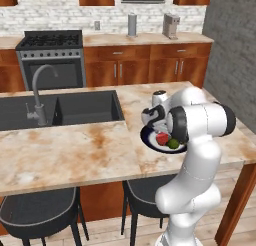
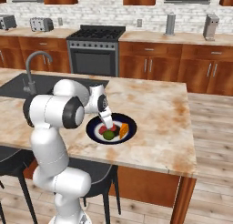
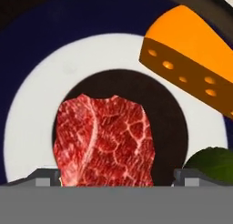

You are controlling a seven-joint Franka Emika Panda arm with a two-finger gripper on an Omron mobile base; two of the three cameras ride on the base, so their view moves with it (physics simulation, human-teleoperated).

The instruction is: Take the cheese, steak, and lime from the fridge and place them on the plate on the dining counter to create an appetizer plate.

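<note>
Now steak [image 3: 105, 141] on plate [image 3: 41, 95]

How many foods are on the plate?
3. On the plate: the steak on its dark centre, the cheese over the rim, the lime beside the steak. Nothing seems hidden.

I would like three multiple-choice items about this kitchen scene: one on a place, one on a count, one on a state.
1. Where does the plate stand?
A. in the sink
B. on the dining counter
C. on the stove

2. How many food pieces lie on the plate?
A. one
B. two
C. three

3. How are the jaws of the gripper?
A. open, either side of the steak
B. shut on the lime
C. shut on the cheese

Key: 1 B, marbled stone lies all around the plate. 2 C, steak, cheese and lime. 3 A, the hand view shows both tips apart, flanking the steak.
</note>
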